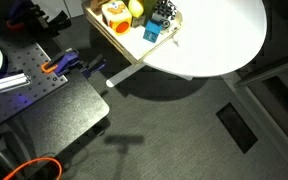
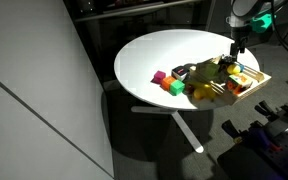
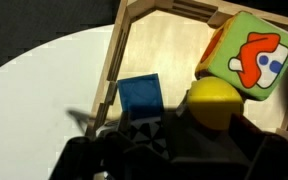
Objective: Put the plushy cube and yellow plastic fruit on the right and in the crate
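The light-wood crate (image 1: 124, 45) (image 2: 252, 88) (image 3: 114, 60) sits at the table's edge. In it lie the yellow plastic fruit (image 3: 216, 98) (image 1: 137, 9), a plain blue cube (image 3: 140, 96) (image 1: 152, 33) and a green block with an orange-and-white picture (image 3: 248, 52). The black-and-white plushy cube (image 3: 142, 126) (image 1: 162, 15) is low inside the crate next to the blue cube. My gripper (image 3: 144, 142) (image 2: 238, 55) is down in the crate and looks open around the plushy cube. Its fingers are dark and hard to make out.
On the round white table (image 2: 164, 50) outside the crate lie a pink block (image 2: 158, 76), a green block (image 2: 174, 86), a dark item (image 2: 184, 70) and a yellow item (image 2: 202, 90). A dark bench with tools (image 1: 34, 90) stands beside the table.
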{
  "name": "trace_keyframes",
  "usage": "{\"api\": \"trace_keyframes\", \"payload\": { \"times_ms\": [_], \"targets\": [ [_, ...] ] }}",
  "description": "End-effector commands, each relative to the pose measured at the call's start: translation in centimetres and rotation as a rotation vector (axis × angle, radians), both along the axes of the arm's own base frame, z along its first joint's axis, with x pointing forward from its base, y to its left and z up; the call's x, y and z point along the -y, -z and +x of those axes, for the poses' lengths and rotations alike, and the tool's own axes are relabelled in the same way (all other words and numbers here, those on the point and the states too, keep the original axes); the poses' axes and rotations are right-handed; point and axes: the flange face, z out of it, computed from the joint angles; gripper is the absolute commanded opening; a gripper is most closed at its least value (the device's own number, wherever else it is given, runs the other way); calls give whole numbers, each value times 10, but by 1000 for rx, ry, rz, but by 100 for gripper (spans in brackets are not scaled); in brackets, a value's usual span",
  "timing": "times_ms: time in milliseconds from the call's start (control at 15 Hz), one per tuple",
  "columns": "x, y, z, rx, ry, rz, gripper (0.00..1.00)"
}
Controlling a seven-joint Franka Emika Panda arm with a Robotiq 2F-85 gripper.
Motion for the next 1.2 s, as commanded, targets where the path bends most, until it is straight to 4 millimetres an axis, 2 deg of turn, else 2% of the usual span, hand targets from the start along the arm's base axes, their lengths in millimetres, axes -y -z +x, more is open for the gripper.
{"api": "trace_keyframes", "payload": {
  "times_ms": [0,600,1133],
  "targets": [
    [-3,-18,-3,46,64,-59,100],
    [-20,-50,-6,131,316,-117,100],
    [-35,-83,-37,110,317,-84,100]
  ]
}}
